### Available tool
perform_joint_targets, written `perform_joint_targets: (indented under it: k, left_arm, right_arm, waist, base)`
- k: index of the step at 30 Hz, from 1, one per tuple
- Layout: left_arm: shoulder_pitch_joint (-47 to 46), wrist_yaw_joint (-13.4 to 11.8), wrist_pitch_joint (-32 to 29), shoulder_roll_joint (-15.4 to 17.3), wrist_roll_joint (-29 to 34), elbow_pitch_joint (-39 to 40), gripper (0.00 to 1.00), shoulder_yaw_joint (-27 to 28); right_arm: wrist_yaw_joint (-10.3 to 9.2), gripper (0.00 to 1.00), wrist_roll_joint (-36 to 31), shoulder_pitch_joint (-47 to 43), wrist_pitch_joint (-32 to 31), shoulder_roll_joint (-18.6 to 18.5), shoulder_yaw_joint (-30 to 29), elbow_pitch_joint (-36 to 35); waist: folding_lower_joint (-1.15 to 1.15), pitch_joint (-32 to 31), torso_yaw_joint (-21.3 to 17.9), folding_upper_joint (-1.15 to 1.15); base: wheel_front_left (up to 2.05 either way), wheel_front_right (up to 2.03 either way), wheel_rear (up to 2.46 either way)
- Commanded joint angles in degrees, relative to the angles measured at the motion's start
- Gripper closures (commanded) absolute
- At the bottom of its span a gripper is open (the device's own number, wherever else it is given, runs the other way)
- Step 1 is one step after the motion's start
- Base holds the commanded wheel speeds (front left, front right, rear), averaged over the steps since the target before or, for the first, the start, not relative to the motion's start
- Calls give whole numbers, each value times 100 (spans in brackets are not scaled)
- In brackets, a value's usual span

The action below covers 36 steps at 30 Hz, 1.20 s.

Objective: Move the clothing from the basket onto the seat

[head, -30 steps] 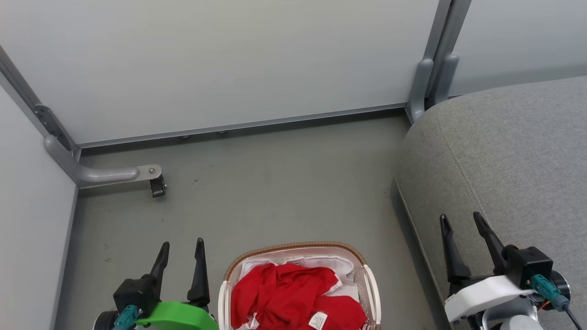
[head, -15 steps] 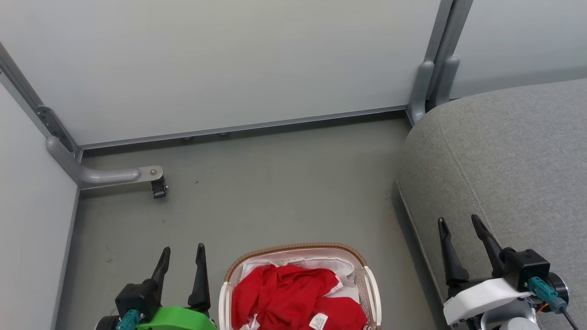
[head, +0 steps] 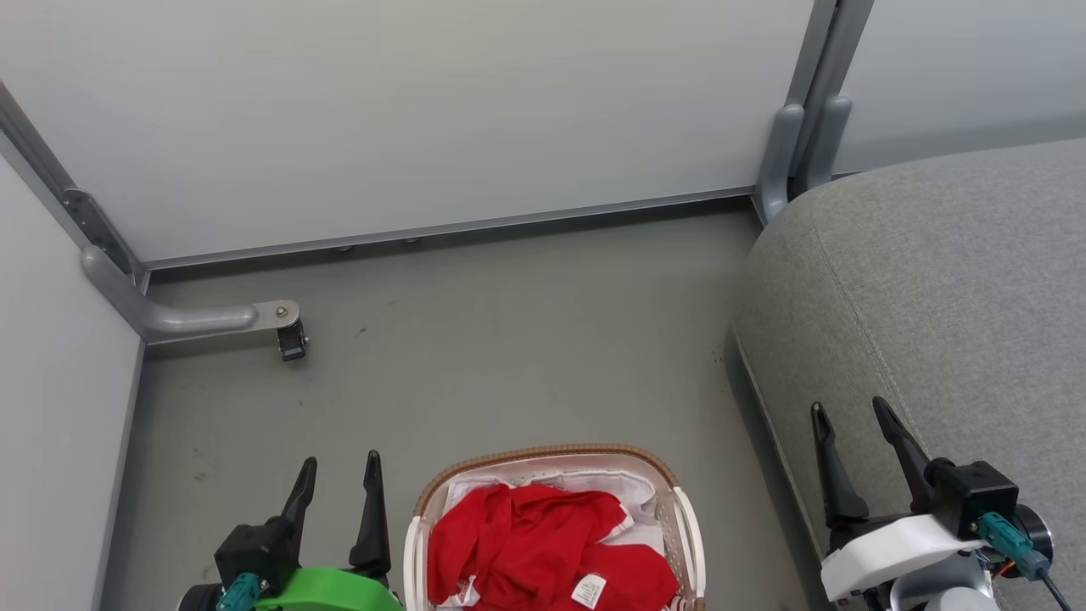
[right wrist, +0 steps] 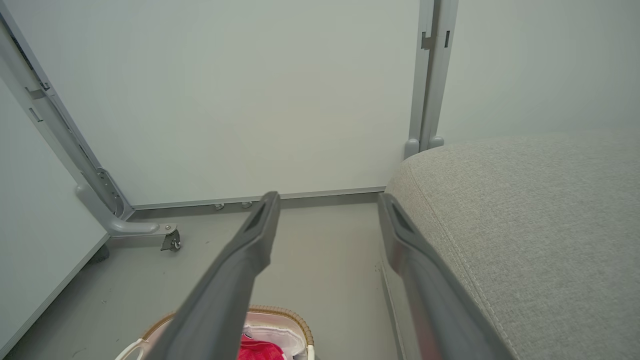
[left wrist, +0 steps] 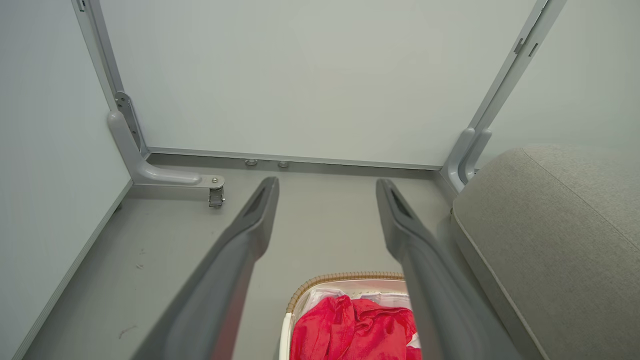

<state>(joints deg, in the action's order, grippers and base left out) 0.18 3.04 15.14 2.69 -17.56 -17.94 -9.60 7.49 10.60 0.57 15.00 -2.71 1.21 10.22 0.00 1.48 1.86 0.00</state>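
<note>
- Starting with the left claw (head: 339, 462): fingers spread apart, nothing held, nothing touched. Hanging just beside the basket (head: 543, 452), on its left, above the floor (head: 509, 339).
- Same for the right claw (head: 848, 406): fingers spread apart, nothing between them. Seen over the near edge of the seat (head: 933, 280). Looks clear of the grey cloth, but hard to be sure.
- Almost no change from a second ago: both claws in nearly the same spots, open just as wide as before.
- Only a tiny slide of the whole picture, so most likely a small move of the head camera and not of the things.
- Still in the basket: the clothing (head: 526, 543), a crumpled red heap on the white liner (head: 632, 490), with a small white label (head: 588, 591) showing at the near side.
- Nothing red on the seat yet.
- Meaning for the task: no real start made, by the look of it. Not one piece picked up.
- Most likely next: dip a claw down into the basket, pinch the red heap near its top, lift it out, carry it over to the seat.
- Worth watching: soft, floppy cloth, easy to grab the liner along with it by mistake.
</note>
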Motion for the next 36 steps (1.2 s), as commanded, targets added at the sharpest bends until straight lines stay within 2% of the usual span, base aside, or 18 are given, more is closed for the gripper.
perform_joint_targets:
  k: [1, 6, 10, 17, 25, 36]
  left_arm:
    - [-23, 21, 2, 36, 28, 14, 0, -18]
    - [-143, 57, 2, 34, 71, 21, 0, -95]
    - [-302, 135, 1, 32, 190, -37, 0, -364]
    - [-1125, 347, 1, 33, 701, -502, 0, -1320]
    - [-2321, 437, 0, 33, 998, -1467, 0, -2442]
    - [-3524, 454, -1, 41, 924, -2956, 0, -3801]
  right_arm:
    - [0, 0, -7, -15, 28, -32, -19, -7]
    - [0, 0, -34, 98, 27, -32, -55, -68]
    - [0, 0, -76, 245, 27, -32, -94, -168]
    - [0, 0, -209, 712, 21, -31, -332, -411]
    - [-1, 0, -371, 1323, 21, -29, -575, -805]
    - [-1, 0, -195, 1849, 21, -24, -558, -1374]
  waist:
    - [0, 24, 0, 0]
    - [0, 220, -11, 0]
    - [0, 567, -37, 0]
    - [0, 1548, -101, 0]
    - [0, 2749, -375, 0]
    - [0, 3986, -880, 0]
  base:
    - [0, 0, 0]
    - [0, 0, 0]
    - [0, 0, 0]
    - [0, 0, 0]
    - [0, 0, 0]
    - [0, 0, 0]
